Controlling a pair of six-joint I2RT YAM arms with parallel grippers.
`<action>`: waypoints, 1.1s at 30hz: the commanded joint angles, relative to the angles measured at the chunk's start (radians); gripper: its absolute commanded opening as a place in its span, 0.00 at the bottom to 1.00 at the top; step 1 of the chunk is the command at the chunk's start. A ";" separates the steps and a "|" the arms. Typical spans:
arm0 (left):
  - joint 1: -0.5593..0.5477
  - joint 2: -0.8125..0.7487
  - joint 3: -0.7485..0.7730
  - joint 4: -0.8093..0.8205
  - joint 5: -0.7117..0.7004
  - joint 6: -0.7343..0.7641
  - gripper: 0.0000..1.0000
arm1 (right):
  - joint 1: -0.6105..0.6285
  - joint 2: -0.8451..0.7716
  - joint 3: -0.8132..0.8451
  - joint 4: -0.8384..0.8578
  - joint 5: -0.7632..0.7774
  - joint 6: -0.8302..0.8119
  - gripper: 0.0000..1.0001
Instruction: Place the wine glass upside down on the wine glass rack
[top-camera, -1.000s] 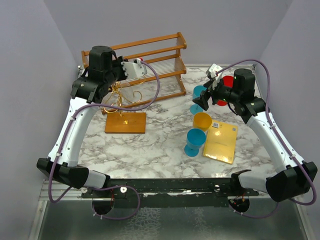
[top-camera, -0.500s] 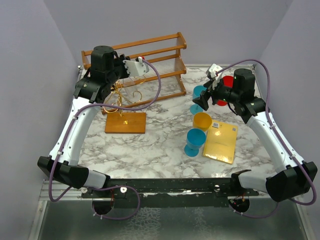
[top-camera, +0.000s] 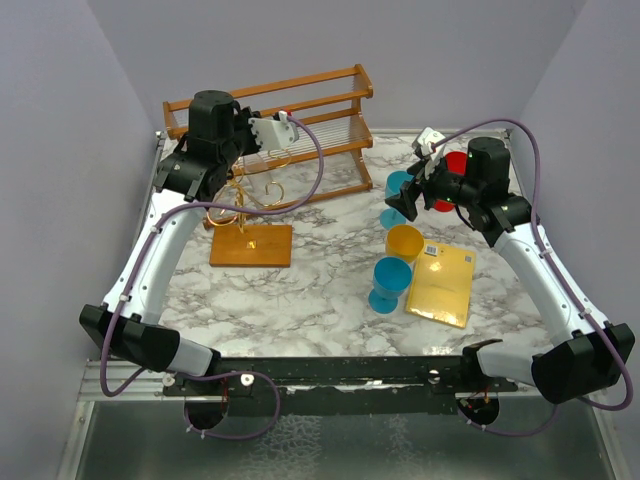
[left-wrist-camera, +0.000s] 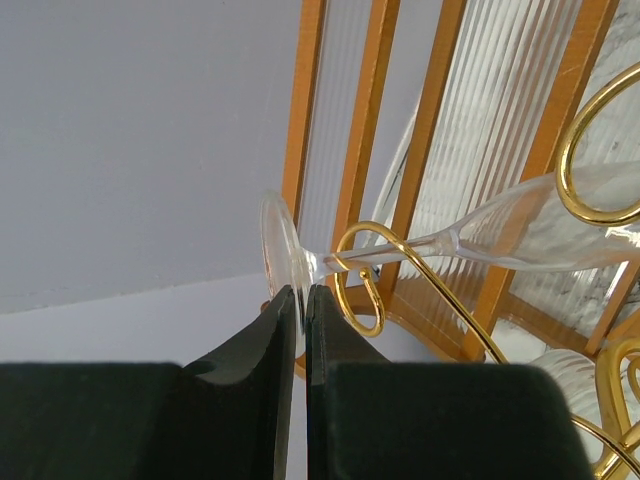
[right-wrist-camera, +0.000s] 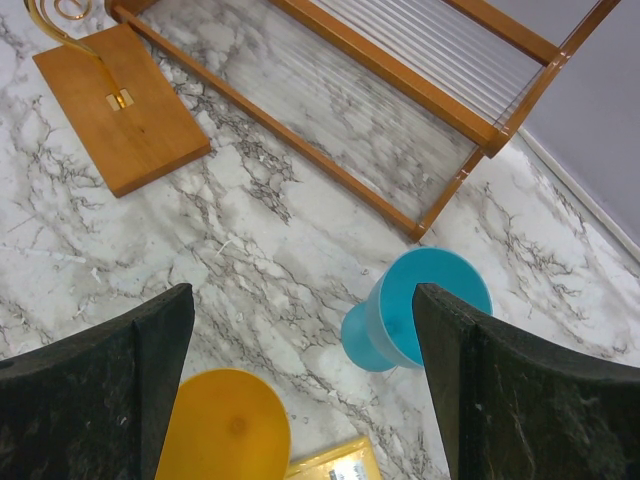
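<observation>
Black and closest to the left wrist camera, the left gripper has its jaws nearly together, pinching the thin round foot of the wine glass. Just past the fingertips the stem passes through one of the gold curls of the wine glass rack. The bowl reaches on beyond that, past a second gold ring. Behind it all stands the wooden slatted shelf.

The hanging step looks to be in hand. The stem appears caught in the curl, but the foot is not yet released, and this view does not settle how far the bowl has tipped downward. The next move probably calls for easing the foot onto the curl so that the wire takes the weight. The fingers should then part a little and back straight off, so they do not drag the foot out again.

On the marble table the near blue cup stands just beside a flat yellow packet, apparently empty. Farther back is the yellow cup, its inside bare. Beyond it, the far blue cup also shows nothing inside, and the right gripper hovers over it with fingers spread wide, holding nothing. Farthest is the red cup, half hidden by that arm, so its contents cannot be told.
</observation>
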 joint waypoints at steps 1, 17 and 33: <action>-0.002 -0.002 0.030 0.013 -0.069 -0.013 0.00 | 0.004 0.004 -0.006 0.028 0.011 -0.016 0.90; -0.002 -0.001 0.048 -0.029 -0.099 -0.014 0.00 | 0.004 0.005 -0.005 0.025 0.012 -0.015 0.90; -0.003 -0.015 0.037 -0.098 -0.049 -0.054 0.07 | 0.004 0.004 -0.010 0.029 0.012 -0.018 0.90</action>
